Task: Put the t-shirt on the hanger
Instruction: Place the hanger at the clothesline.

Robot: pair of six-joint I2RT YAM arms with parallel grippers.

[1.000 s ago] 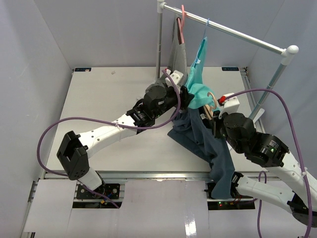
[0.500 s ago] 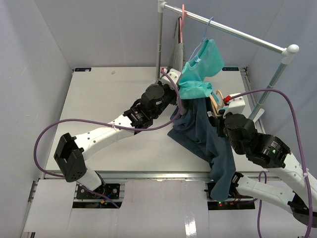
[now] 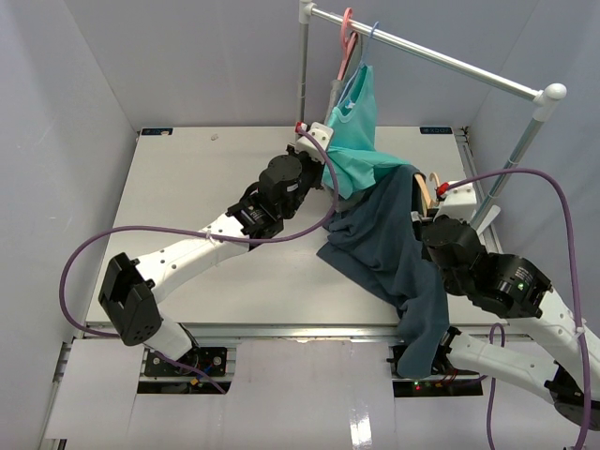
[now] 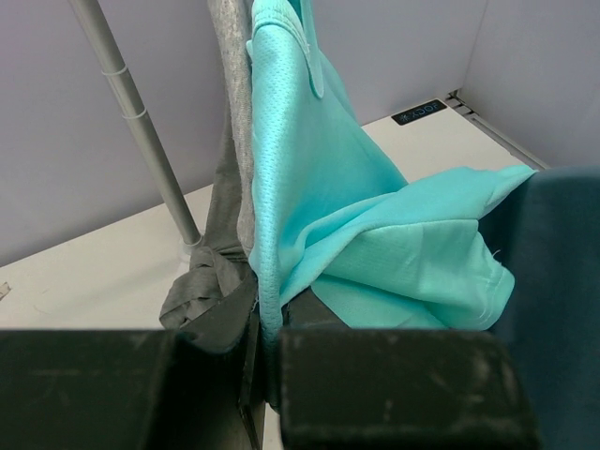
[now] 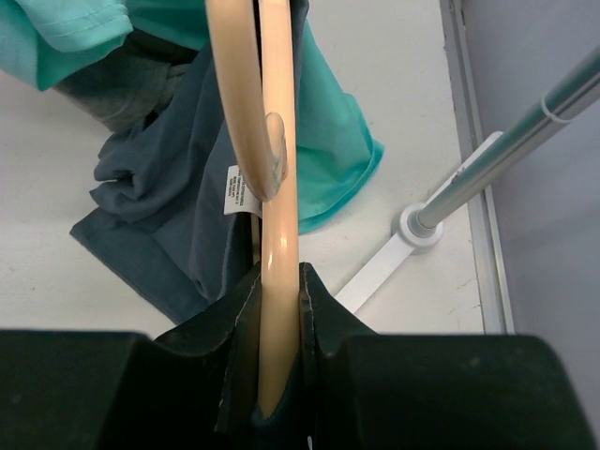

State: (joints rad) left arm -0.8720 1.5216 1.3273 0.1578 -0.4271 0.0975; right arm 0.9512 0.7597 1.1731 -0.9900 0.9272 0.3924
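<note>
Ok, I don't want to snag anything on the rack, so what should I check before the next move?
1. Right gripper clamped on hanger: ok.
2. Left gripper holding t-shirt: not ok, it pinches the teal garment.
3. Hanger shoulders inside t-shirt: cannot tell.
4. Neck label visible beside hanger: ok.
5. T-shirt fully on table: not ok, it trails over the near edge.

T-shirt (image 3: pixel 394 253) is matt cloth, hanger (image 5: pixel 278 234) smooth and glossy, teal garment (image 4: pixel 300 169) mesh.

White arms (image 3: pixel 187 253) w/ blk joints (image 3: pixel 281 183), purple cables (image 3: pixel 94 246) (green LED (image 3: pixel 512 284)).
</note>
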